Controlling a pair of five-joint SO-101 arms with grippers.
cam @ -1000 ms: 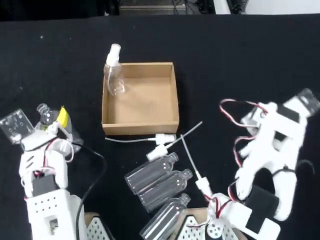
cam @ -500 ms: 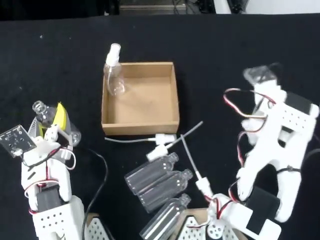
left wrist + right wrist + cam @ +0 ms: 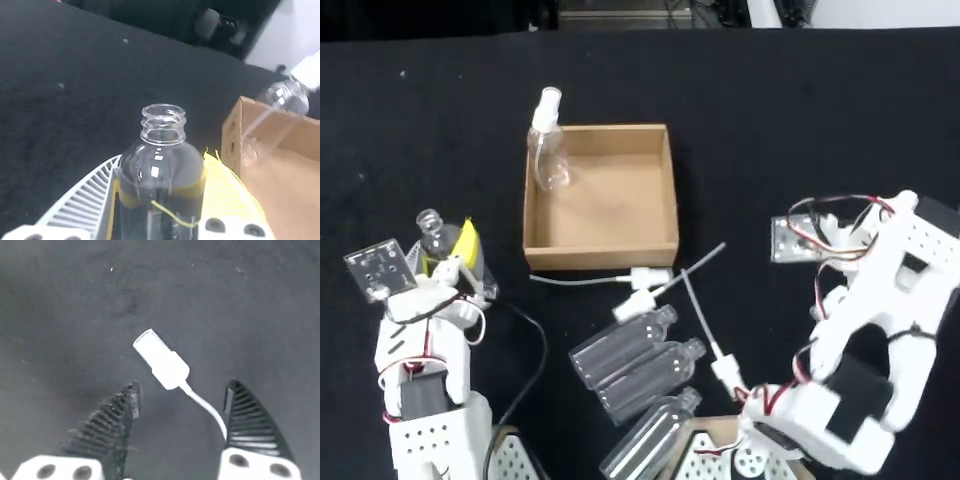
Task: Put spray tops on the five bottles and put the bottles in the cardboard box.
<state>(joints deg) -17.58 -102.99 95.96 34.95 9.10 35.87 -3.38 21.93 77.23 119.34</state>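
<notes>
My left gripper (image 3: 450, 258) is shut on an uncapped clear bottle (image 3: 161, 165), held upright at the table's left between a white and a yellow finger (image 3: 227, 182). My right gripper (image 3: 182, 385) stands open just above the cloth, with a white spray top (image 3: 162, 362) lying between its fingertips and its tube running back toward the wrist. The right arm (image 3: 880, 300) is on the table's right side. One bottle with a spray top (image 3: 548, 150) leans in the far left corner of the cardboard box (image 3: 600, 250). Three uncapped bottles (image 3: 625, 345) lie side by side in front of the box.
Three loose spray tops with long tubes lie by the box's front: one (image 3: 645, 277) against the wall, one (image 3: 630, 305) below it, one (image 3: 725, 370) nearer the right arm's base. A black cable (image 3: 525, 340) runs past the left arm.
The left arm shifted slightly right with the bottle in its grip. The right arm raised its gripper slightly and shifted it a little.
</notes>
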